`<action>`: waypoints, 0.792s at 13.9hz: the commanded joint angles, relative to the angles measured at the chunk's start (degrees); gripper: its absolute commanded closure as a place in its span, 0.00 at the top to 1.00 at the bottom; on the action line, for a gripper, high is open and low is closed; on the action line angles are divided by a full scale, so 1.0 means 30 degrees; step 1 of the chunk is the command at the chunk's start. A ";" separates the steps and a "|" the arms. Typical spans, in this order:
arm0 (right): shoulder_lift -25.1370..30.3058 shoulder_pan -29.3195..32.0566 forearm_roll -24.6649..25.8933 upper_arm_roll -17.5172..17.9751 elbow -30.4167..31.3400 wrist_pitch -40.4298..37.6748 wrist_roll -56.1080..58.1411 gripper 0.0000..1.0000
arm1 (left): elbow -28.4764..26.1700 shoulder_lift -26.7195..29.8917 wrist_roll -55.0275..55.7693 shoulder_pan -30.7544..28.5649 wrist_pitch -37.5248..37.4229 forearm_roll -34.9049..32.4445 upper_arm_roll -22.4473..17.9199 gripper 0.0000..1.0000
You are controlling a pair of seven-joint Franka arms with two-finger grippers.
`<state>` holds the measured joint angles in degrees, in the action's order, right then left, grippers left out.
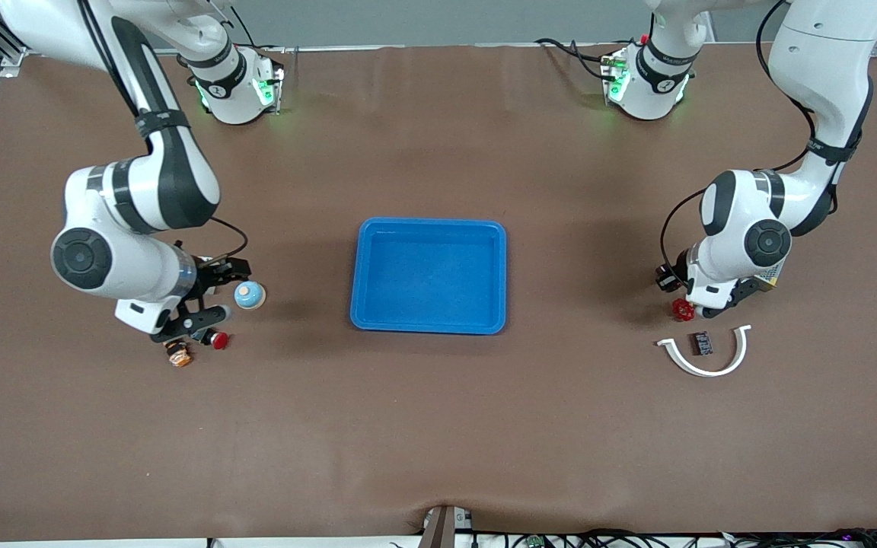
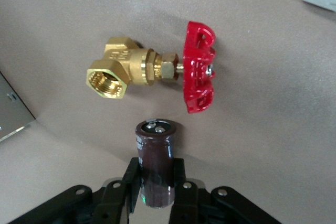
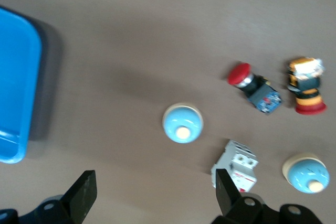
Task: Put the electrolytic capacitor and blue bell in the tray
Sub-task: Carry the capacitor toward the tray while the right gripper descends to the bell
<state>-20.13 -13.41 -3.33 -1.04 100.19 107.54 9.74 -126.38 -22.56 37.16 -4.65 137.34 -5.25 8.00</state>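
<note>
Left gripper (image 2: 156, 184) clamped on capacitor (image 2: 155, 161), apparently seated; lift straight, clear of brass valve (image 2: 152, 69). Right gripper (image 3: 152, 195) wide open, empty, over blue bell (image 3: 182, 123): descend centred.

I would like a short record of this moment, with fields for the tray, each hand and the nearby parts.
tray: blue tray, mid-table, nothing in it
left hand: left hand, shut on the capacitor, above the table beside the brass valve
right hand: right hand, open, over the table near a blue bell
near right hand: second bell, white breaker, red push button, orange-banded button
near left hand: white curved piece
</note>
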 commanded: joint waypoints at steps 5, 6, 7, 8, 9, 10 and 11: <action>0.0148 -0.1446 -0.1116 -0.0004 0.1025 0.0393 0.0035 1.00 | 0.0523 0.0545 0.0298 0.0085 -0.1067 -0.0652 0.0322 0.00; 0.0061 -0.1563 -0.1116 -0.0004 0.1056 0.0394 0.0122 1.00 | 0.0786 0.0722 0.0356 0.0085 -0.1681 -0.0652 0.0468 0.00; -0.0056 -0.1622 -0.0913 -0.0033 0.1231 0.0481 0.0239 1.00 | 0.1195 0.0840 0.0763 0.0085 -0.2412 -0.0652 0.0817 0.00; -0.0057 -0.1710 -0.0737 -0.0034 0.1406 0.0685 0.0298 1.00 | 0.1547 0.0870 0.1405 0.0085 -0.3087 -0.0652 0.1227 0.00; -0.0057 -0.1711 -0.0126 -0.0034 0.1611 0.0977 0.0357 1.00 | 0.1957 0.0899 0.2165 0.0085 -0.3703 -0.0652 0.1724 0.00; -0.0028 -0.1711 0.0663 -0.0034 0.2077 0.1705 0.0386 1.00 | 0.2396 0.0870 0.3101 0.0056 -0.4318 -0.0652 0.2222 0.00; 0.0030 -0.1711 0.1135 -0.0034 0.2894 0.2786 0.0532 1.00 | 0.2835 0.0841 0.4126 0.0114 -0.4817 -0.0652 0.2691 0.00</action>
<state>-20.87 -18.07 -2.66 -0.84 104.94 111.60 10.31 -120.09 -20.78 44.21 -4.46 126.60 -5.72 13.66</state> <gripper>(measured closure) 0.000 0.709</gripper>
